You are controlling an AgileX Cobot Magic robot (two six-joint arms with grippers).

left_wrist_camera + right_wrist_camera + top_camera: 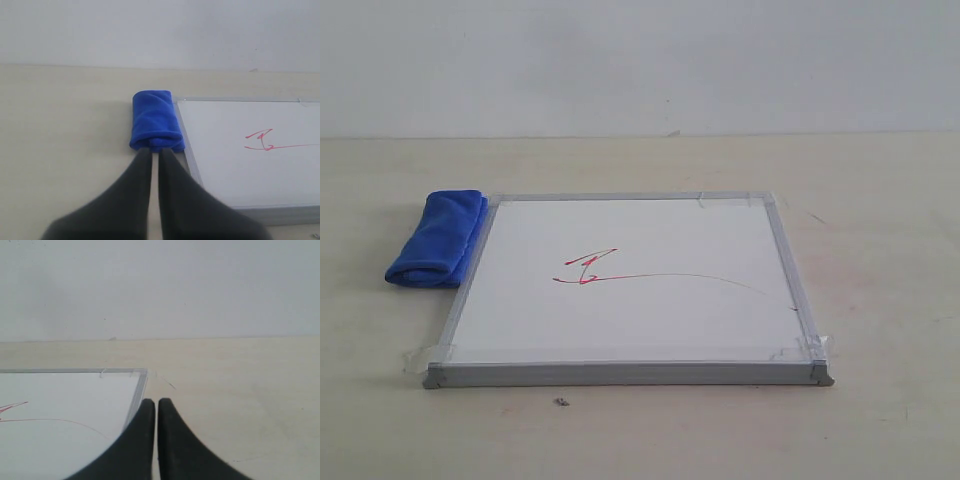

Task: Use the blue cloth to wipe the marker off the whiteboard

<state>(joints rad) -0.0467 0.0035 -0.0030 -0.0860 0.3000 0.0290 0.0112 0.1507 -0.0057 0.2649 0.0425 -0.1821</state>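
Observation:
The whiteboard (650, 320) lies flat on the table, silver-framed with taped corners. Red marker (585, 268) sits left of its centre, with a thin line trailing right. The folded blue cloth (438, 238) rests on the table against the board's left edge. Neither gripper shows in the exterior view. In the left wrist view, my left gripper (155, 150) is shut and empty, tips just short of the blue cloth (155, 125), beside the whiteboard (240, 170) and marker (262, 140). My right gripper (156, 401) is shut and empty by the whiteboard (65, 395) frame edge, with marker (12, 406) at the side.
The table is a pale beige surface (880, 200) with a plain white wall (640, 60) behind it. A small dark speck (561, 403) lies on the table in front of the board.

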